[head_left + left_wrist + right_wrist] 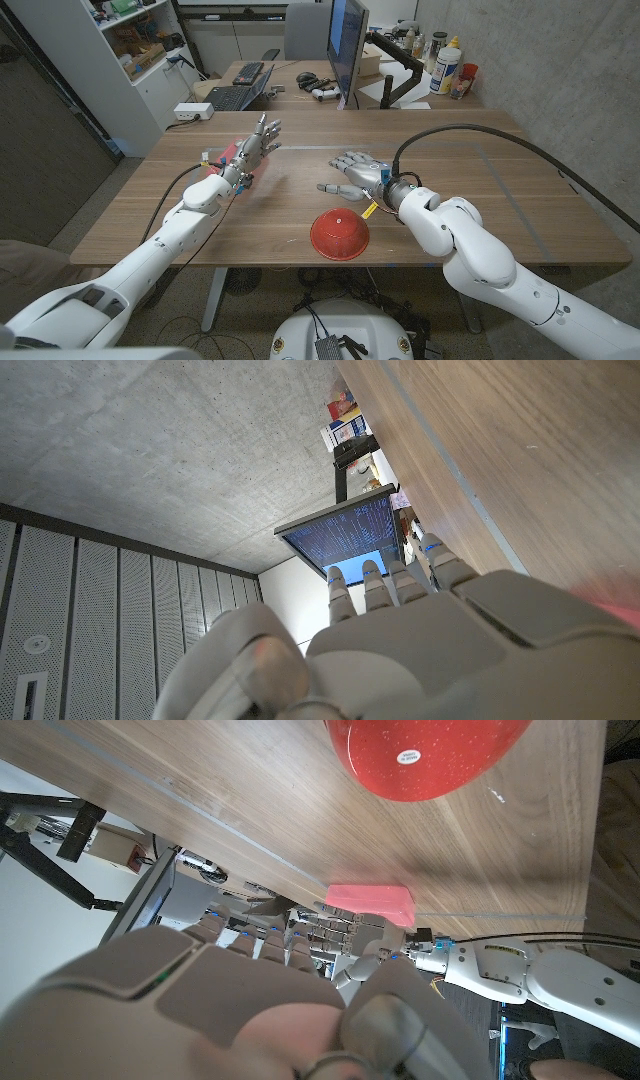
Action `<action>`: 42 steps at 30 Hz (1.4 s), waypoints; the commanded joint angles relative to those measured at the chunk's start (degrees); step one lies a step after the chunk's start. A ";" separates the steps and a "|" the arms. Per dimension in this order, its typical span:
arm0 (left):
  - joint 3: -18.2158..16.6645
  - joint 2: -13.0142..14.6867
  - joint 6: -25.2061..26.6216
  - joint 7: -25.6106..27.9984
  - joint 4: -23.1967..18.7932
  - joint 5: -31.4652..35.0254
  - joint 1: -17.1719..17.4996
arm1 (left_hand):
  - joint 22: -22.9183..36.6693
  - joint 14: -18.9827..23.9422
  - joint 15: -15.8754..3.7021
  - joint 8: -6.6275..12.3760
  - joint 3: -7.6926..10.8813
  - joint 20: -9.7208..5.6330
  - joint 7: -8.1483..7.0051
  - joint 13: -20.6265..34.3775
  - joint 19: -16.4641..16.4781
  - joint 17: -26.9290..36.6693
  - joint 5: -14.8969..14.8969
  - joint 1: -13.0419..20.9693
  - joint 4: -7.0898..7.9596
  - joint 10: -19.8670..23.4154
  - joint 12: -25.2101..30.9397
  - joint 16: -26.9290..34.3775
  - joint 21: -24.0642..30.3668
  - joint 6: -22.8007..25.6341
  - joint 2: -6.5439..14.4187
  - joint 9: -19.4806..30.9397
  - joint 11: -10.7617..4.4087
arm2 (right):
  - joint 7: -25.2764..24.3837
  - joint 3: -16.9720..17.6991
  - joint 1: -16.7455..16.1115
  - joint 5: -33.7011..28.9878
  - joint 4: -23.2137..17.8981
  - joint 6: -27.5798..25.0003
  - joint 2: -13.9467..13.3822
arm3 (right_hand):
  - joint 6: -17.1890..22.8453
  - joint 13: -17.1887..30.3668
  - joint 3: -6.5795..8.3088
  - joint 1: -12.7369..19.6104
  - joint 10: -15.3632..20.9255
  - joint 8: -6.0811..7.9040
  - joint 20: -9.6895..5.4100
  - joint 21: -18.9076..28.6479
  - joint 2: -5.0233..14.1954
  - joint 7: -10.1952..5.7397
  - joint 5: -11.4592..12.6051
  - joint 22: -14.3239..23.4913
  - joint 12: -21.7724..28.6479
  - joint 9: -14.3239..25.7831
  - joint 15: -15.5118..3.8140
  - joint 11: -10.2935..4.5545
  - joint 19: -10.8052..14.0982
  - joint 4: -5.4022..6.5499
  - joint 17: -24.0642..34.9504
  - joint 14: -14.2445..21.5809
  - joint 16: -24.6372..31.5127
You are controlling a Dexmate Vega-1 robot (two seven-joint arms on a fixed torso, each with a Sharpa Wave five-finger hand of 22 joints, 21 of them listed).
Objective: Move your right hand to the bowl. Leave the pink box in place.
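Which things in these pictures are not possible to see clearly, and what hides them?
- Flat pink box: in the head view the left robot hand covers most of it.
- Red upturned bowl: the right wrist view's edge cuts it off, and its inside is hidden.
- Right robot hand: the fingertips are too small to tell if they touch the wooden table.
- Monitor screen: the text is too small to read.

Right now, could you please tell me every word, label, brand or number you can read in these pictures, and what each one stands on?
None can be read.
Round white sticker on the upturned red bowl: print too small.
Monitor behind the table: lines of text on a blue screen, blurred.
Bottles on the far desk: labels too small.
Pink box: no print visible.
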 commanded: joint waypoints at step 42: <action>0.18 2.16 -1.04 -1.73 -0.45 0.88 1.23 | 0.15 -0.38 0.19 -0.03 -0.17 0.01 -0.03 0.15 -0.11 0.06 0.32 0.05 -0.38 -0.29 0.10 0.19 0.30 -0.17 -0.60 0.12 -0.32 | -13.69 -2.56 -3.45 5.67 7.54 7.36 4.62 | -6.96 0.18 1.11 -0.09 -2.21 -0.83 -0.20 0.58 2.17 0.24 0.67 0.20 -0.08 0.19 -1.04 -0.53 0.30 1.23 0.19 -1.90 0.34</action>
